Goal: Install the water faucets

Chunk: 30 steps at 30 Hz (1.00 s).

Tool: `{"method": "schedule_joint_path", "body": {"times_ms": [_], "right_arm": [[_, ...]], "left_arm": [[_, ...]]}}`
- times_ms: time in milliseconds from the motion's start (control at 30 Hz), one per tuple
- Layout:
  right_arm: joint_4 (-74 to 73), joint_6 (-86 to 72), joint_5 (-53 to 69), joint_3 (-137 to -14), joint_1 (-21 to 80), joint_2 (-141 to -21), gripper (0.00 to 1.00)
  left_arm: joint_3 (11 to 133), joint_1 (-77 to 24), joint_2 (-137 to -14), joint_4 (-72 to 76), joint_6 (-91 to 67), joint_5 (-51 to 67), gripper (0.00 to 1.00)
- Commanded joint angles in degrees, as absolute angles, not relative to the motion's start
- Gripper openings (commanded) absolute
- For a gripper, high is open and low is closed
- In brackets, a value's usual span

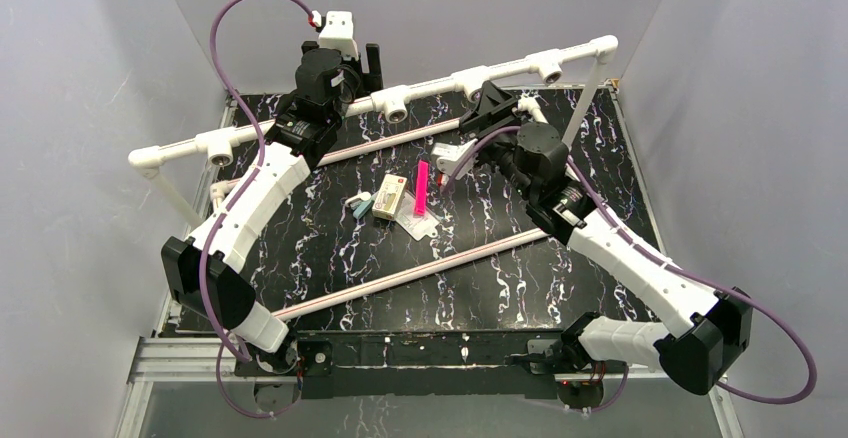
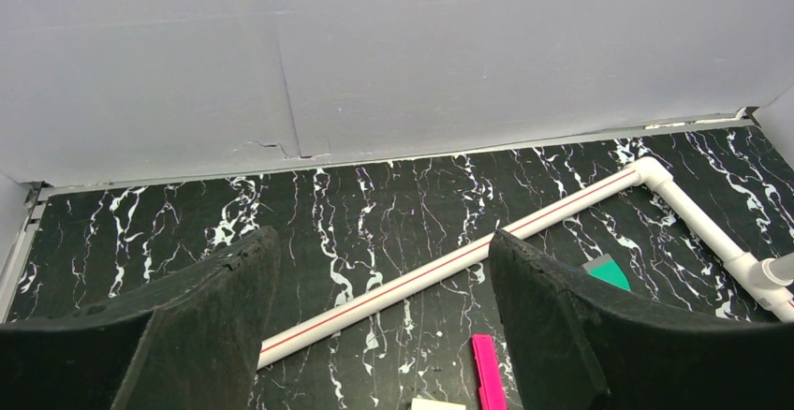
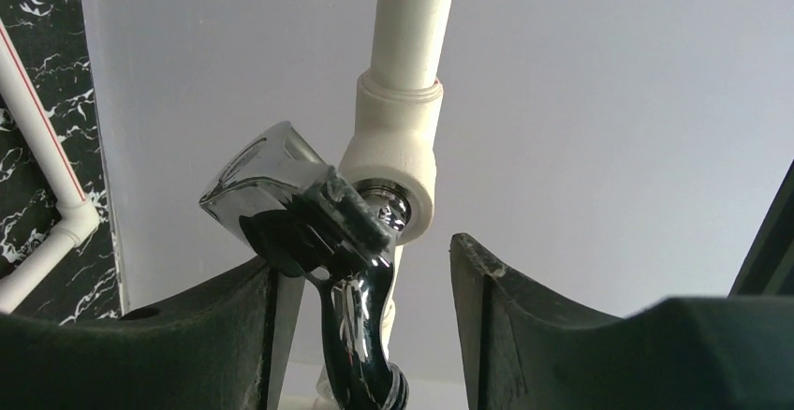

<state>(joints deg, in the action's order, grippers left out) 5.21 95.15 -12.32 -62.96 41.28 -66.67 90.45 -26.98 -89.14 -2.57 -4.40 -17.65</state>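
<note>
My right pincer (image 3: pixel 365 256) sits loose around the shiny faucet (image 3: pixel 314 227), not squeezing it. The faucet sticks in the white pipe socket (image 3: pixel 395 148). My left pincer (image 2: pixel 384 241) gapes wide, holding nothing.

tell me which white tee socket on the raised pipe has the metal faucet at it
The third white plastic tee socket from the left, at the right gripper. A shiny chrome faucet sits at its mouth; the other three are empty.

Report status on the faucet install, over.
Left claw open, empty. Right claw open, straddling faucet at tee socket. No obstruction seen.
</note>
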Motion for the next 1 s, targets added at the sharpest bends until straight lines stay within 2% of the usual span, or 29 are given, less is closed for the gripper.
{"method": "schedule_joint_path", "body": {"times_ms": [0,333,600,767,967], "right_arm": [[11.01,96.75,-13.50,-63.51,41.57,-67.02,0.62],[12.28,93.00,-13.19,-62.76,41.57,-67.20,0.34],[14.38,85.51,-13.35,-59.97,42.34,-66.41,0.01],[18.34,73.58,-13.69,-57.67,42.82,-65.72,0.01],[25.11,50.94,-14.64,-56.00,42.98,-64.47,0.01]], "left_arm": [[87.88,-28.04,-91.41,-10.93,-3.96,-15.82,0.79],[88.03,-28.04,-91.68,-10.95,-3.96,-15.66,0.79],[88.42,-28.04,-92.07,-10.99,-4.04,-15.42,0.79],[88.46,-28.04,-91.95,-11.07,-4.09,-15.38,0.79],[88.45,-28.04,-91.89,-11.07,-4.04,-15.38,0.79]]}}
